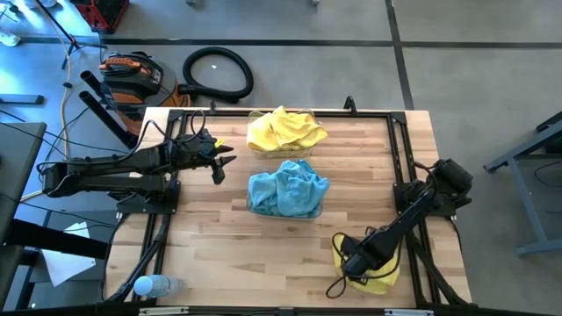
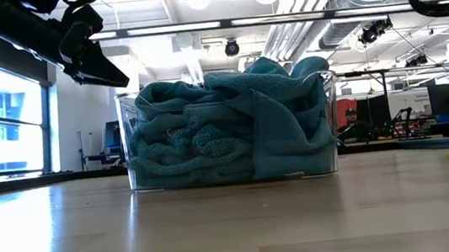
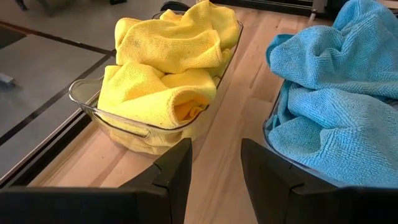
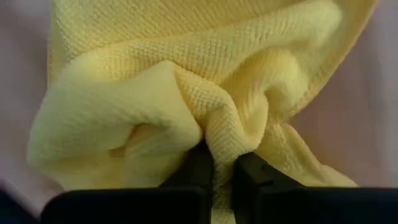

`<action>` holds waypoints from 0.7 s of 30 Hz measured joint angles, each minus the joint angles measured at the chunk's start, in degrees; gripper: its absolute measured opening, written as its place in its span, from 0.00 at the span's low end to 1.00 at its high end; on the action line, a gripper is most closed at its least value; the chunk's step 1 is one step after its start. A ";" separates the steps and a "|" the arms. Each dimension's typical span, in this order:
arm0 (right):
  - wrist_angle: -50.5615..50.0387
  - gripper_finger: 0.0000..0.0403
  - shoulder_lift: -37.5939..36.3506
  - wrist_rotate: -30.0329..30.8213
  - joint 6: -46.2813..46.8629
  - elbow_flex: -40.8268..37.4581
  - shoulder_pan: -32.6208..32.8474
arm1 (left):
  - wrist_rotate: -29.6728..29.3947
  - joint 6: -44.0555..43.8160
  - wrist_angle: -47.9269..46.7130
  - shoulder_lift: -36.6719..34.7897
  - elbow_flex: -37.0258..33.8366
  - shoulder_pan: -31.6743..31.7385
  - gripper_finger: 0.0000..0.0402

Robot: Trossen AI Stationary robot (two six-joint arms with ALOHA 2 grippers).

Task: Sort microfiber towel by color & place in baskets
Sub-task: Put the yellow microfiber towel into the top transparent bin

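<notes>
One clear basket (image 1: pixel 309 117) at the table's far middle is heaped with yellow towels (image 1: pixel 283 130); the left wrist view shows it too (image 3: pixel 87 102). A second clear basket (image 1: pixel 318 209), nearer, holds turquoise-blue towels (image 1: pixel 285 191) piled above its rim (image 2: pixel 229 125). A loose yellow towel (image 1: pixel 383 277) lies by the table's near right corner, with my right gripper (image 1: pixel 353 263) shut on it. My left gripper (image 1: pixel 219 165) hovers open left of the two baskets, above the table (image 3: pixel 216 168). My right gripper pinches a bunched-up fold (image 4: pixel 231 138) of the loose yellow towel between its two fingers (image 4: pixel 198 163), coming from above and pointing down. The cloth gathers in wrinkles toward the fingers. The rest of the towel (image 4: pixel 124 118) spreads on the table around them.
A clear water bottle (image 1: pixel 156 285) lies at the table's near left corner. Black frame rails (image 1: pixel 399 158) run along the table's sides. On the floor beyond the far edge sit a coiled black hose (image 1: pixel 218 72) and an orange-and-black shop vacuum (image 1: pixel 132 75). Bare wood (image 1: pixel 246 254) lies near the front.
</notes>
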 joint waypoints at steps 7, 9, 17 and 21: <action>-11.97 0.02 -8.07 11.35 3.20 -0.56 -0.41 | 0.00 0.00 0.23 0.00 0.00 0.00 0.31; -15.88 0.02 -11.14 15.23 4.37 -0.43 -0.41 | 0.00 0.00 0.34 -0.02 0.00 -0.02 0.31; -25.42 0.01 -25.29 33.86 2.72 -0.43 -3.02 | 0.00 -0.02 0.32 0.00 0.00 -0.02 0.31; -25.90 0.01 -33.61 43.60 -2.09 -0.41 -6.45 | 0.00 -0.02 0.32 0.00 0.00 -0.02 0.31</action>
